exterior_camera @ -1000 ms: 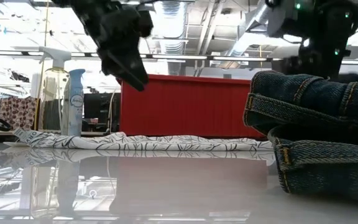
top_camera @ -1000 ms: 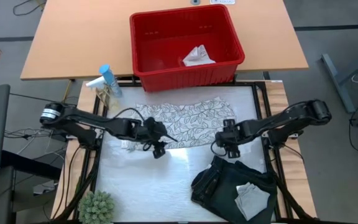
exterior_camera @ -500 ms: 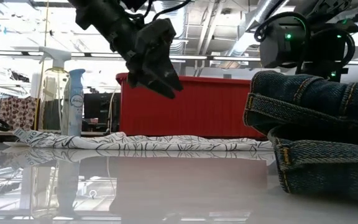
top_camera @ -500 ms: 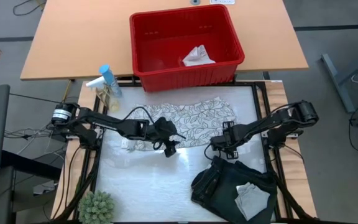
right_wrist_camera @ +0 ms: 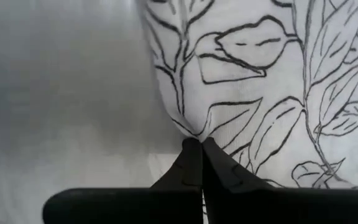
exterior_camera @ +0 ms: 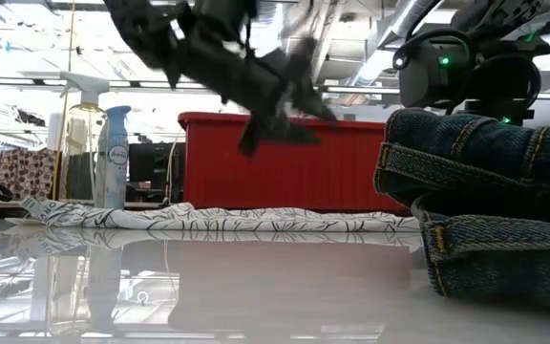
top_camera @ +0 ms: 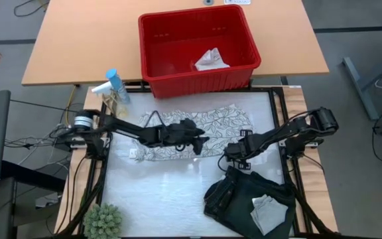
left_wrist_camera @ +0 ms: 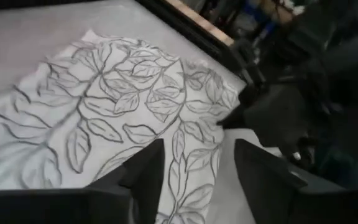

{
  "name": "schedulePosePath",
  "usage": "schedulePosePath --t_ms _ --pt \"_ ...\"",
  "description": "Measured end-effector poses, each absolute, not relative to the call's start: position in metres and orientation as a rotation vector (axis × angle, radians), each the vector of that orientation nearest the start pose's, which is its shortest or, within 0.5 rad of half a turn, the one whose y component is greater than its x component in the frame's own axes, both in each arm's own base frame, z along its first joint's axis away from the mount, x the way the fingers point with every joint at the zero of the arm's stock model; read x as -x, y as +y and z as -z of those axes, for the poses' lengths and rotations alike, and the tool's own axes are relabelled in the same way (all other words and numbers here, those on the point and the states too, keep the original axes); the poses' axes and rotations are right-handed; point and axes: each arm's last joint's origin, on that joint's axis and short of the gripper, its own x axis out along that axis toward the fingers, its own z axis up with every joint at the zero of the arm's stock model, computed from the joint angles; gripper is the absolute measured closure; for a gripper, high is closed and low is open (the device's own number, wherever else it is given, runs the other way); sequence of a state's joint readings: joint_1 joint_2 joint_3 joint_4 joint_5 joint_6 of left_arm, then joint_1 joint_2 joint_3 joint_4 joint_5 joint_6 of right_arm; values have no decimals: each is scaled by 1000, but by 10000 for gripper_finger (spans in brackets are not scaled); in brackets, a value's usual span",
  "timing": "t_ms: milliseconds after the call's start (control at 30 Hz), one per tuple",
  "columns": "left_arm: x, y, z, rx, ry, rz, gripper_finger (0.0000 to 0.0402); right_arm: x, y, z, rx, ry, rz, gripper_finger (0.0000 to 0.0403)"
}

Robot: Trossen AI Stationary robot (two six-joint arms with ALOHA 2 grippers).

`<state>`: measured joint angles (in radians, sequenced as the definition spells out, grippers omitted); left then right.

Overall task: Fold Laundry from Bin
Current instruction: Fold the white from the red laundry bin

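Cloth, leaf-patterned point(top_camera: 201, 126), spread flat on table point(top_camera: 158, 199) just in front of red bin point(top_camera: 197, 43). Right gripper point(top_camera: 229, 154) at cloth's edge farthest from bin, jaws closed, pinching that edge. Left gripper point(top_camera: 201, 141) above cloth's middle, jaws open, holding nothing. Small whitish cloth point(top_camera: 211, 60) inside bin.

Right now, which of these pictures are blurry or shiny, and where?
Low view: the left arm is smeared by motion, while the bin and jeans stay crisp; the glossy table mirrors the leaf cloth. Left wrist view: the dark shapes beyond the cloth are soft. Right wrist view: the bare table is a hazy grey.
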<state>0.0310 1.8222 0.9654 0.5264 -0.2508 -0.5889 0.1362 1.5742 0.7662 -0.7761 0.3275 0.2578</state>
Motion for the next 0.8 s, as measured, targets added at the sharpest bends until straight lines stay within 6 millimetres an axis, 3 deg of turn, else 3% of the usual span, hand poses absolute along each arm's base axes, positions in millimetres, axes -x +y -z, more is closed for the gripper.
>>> schedulePosePath --t_ms 167,367,600,800 --pt "-398 16 -155 675 202 -345 285 -232 22 -137 133 1496 366 389" --pt "-413 7 -134 649 277 -316 389 -233 23 -138 119 1491 372 389" --pt "-429 6 -118 579 487 -398 401 -233 23 -139 100 1488 388 389" --pt "-436 5 -115 559 546 -382 400 -236 21 -146 135 1498 399 389"
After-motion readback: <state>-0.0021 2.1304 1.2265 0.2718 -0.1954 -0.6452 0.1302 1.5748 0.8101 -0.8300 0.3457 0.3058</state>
